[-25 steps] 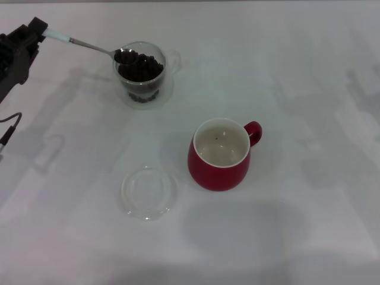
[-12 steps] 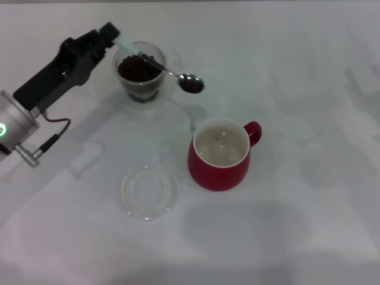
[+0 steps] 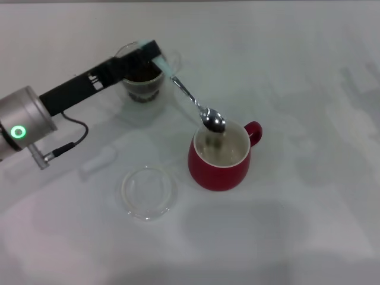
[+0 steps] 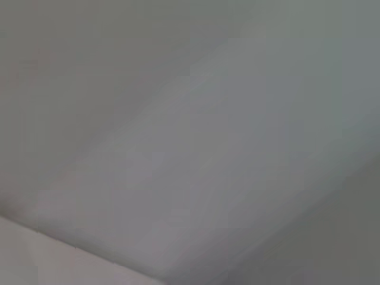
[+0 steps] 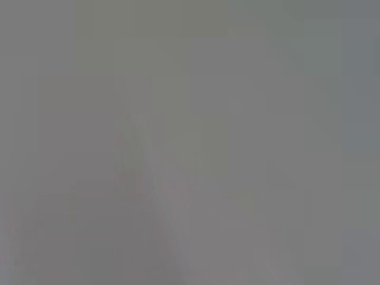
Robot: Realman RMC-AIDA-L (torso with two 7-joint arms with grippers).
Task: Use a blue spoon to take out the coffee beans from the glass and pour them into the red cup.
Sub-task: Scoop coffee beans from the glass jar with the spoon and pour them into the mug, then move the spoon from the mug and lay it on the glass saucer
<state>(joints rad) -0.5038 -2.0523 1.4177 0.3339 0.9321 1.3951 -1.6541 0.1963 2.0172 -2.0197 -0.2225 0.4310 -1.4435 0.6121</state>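
Over red cup [image 3: 218, 155]: left gripper [image 3: 155, 52] fingers clench blue spoon [image 3: 196, 101] by handle; light, stiff, beans spill easily.

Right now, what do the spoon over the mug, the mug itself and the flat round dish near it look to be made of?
The pale-blue-handled spoon, held by the left gripper: polished metal neck and bowl, mirror-bright; the handle looks like plastic or enamel. The rounded dark-red mug: likely glazed ceramic, opaque, cream inside. The flat shallow clear round dish: glass or clear plastic, since the table shows through.
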